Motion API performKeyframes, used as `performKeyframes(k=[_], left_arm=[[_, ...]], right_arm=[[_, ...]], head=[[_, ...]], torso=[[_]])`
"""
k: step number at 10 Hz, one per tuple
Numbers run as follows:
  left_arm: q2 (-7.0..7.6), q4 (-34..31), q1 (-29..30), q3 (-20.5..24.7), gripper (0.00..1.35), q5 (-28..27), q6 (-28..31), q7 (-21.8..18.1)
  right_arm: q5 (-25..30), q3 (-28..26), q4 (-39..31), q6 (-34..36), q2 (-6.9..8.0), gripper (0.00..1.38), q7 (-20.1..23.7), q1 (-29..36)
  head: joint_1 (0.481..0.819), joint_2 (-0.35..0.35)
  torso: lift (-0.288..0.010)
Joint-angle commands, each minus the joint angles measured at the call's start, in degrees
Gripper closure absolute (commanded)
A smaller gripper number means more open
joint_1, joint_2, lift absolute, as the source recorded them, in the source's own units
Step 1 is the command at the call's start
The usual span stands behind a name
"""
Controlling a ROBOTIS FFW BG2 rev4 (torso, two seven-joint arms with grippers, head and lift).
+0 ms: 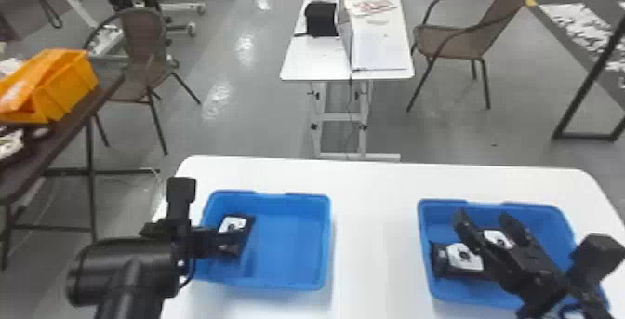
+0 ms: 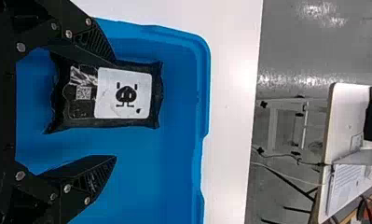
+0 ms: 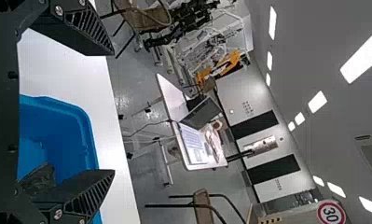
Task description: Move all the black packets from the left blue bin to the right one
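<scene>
Black packet [image 2: 125, 95]: inside the left blue bin [image 1: 294, 196], by that bin's left wall as I see it in the head view; lies flat, white label up.
Left claw [image 1: 231, 243]: down at the left blue bin, jaws part open. My left wrist feed puts the packet between them, nearer one finger than the other; whether that finger touches it, I can't tell.
Left blue bin: the packet sits toward one side, with bare blue floor beside it.
Right claw [image 1: 483, 217]: over the right blue bin [image 1: 535, 209], fingers wide apart, nothing gripped.
Right blue bin: I count two packets in view. One [image 1: 465, 258] lies by the left wall, label up; another [image 1: 496, 238] shows its white label beneath the claw, partly hidden by it.
White table [image 1: 372, 202]: carries both bins, set well apart.
Beyond the table: a second white table [image 1: 311, 64] with a black box-shaped thing [image 1: 321, 19] on it, a brown chair [image 1: 465, 43] to its right.
Far left: orange container [image 1: 69, 90] on a dark table [image 1: 69, 120].
</scene>
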Motion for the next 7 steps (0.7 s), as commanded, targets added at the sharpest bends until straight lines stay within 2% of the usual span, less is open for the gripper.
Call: performKeyframes(k=[1,4,6,7], left_arm=[[0.14,3.11,-2.00,-0.85,0.36,-1.19,0.98,1.12],[1.10,9.61,-5.34,-3.57,0.36,-4.79,1.95,2.62],[1.54,13.92,-7.54,-3.92,0.37,-5.23,2.21,3.06],[2.07,15.68,-8.95,-4.89,0.45,-5.67,3.18,3.06]], right_arm=[[-0.46,0.00,0.21,0.26,-0.03,0.12,0.32,0.03],[-1.60,0.00,1.00,0.26,-0.03,0.12,1.28,-0.06],[-1.69,0.00,1.27,0.52,-0.03,0.12,1.90,-0.23],[-2.13,0.00,1.53,0.52,-0.03,0.12,2.34,-0.32]], head=[[0.695,0.112],[0.695,0.117],[0.695,0.123],[0.695,0.125]], torso=[[0.000],[0.000],[0.000],[0.000]])
